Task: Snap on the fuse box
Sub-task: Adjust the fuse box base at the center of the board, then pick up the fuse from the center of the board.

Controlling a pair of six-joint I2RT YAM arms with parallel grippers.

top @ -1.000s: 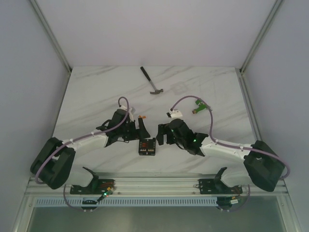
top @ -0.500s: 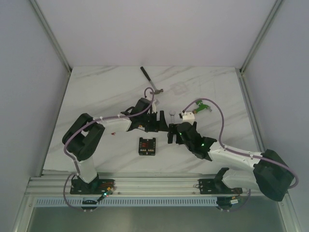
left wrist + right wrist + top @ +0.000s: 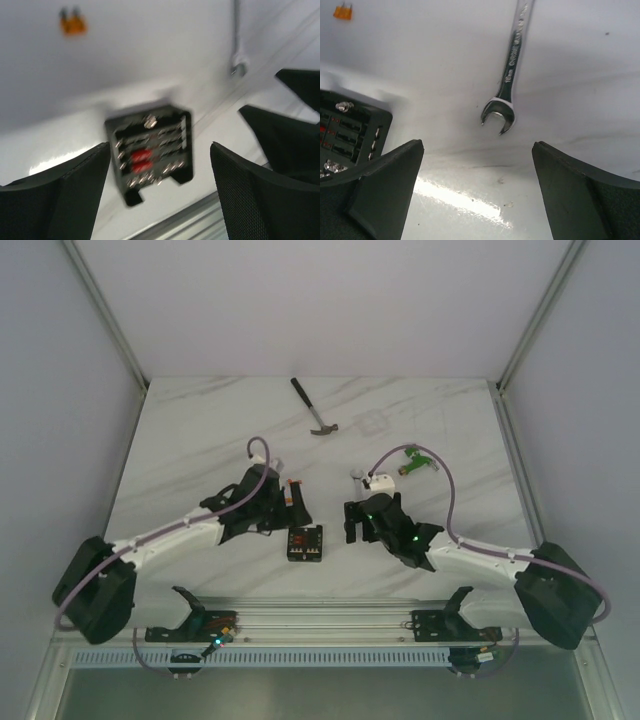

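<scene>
The fuse box is a small black square box lying open-side up on the marble table, with red fuses inside. In the left wrist view it is blurred and lies ahead between my open fingers, with nothing touching it. My left gripper hovers just beyond and left of it, open and empty. My right gripper is open and empty to the box's right. The box's corner shows at the left of the right wrist view. A clear lid lies at the back, right of the hammer.
A silver wrench lies ahead of the right gripper and also shows in the left wrist view. A loose orange fuse lies by the left gripper. A hammer lies at the back. A green connector is at the right.
My left arm has swung back from the table's middle, and its gripper now sits just beyond the fuse box. My right gripper has shifted slightly down and left. The box has not moved.
</scene>
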